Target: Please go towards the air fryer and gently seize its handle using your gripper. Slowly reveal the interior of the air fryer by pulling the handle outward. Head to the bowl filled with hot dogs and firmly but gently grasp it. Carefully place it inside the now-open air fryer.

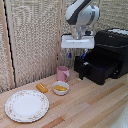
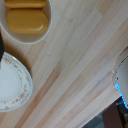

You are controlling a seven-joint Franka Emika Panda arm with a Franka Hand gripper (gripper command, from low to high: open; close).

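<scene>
1. The air fryer [image 1: 111, 50] sits at the exterior view's right, its black drawer [image 1: 97, 69] already pulled out toward the table [image 1: 95, 107]; I cannot pick out the handle against the dark drawer front.
2. The gripper [image 1: 85, 53] hangs under its white block, high over the table near the bowl. Its blue-tipped fingers [image 1: 84, 55] are spread well apart, and nothing is seen between them.
3. The bowl [image 1: 61, 88] rests on the table near the middle, with the hot dogs [image 1: 60, 88] inside it. The wrist view shows the same bowl [image 2: 22, 30] at the picture's edge, two sausage pieces [image 2: 26, 20] lying in it.
4. By my reading the drawer step is done and the reach for the bowl is next.
5. Risks (all judgement):
   - the pink cup [image 1: 62, 73] stands just behind the bowl, so a low sweep from the fryer could knock it over
   - the loose sausage piece [image 1: 42, 88] and the floral-rimmed plate [image 1: 27, 105] lie close by and could be nudged
   - a pinch on the thin rim may tilt the bowl and spill the pieces
   - carrying it in low could strike the drawer wall
</scene>
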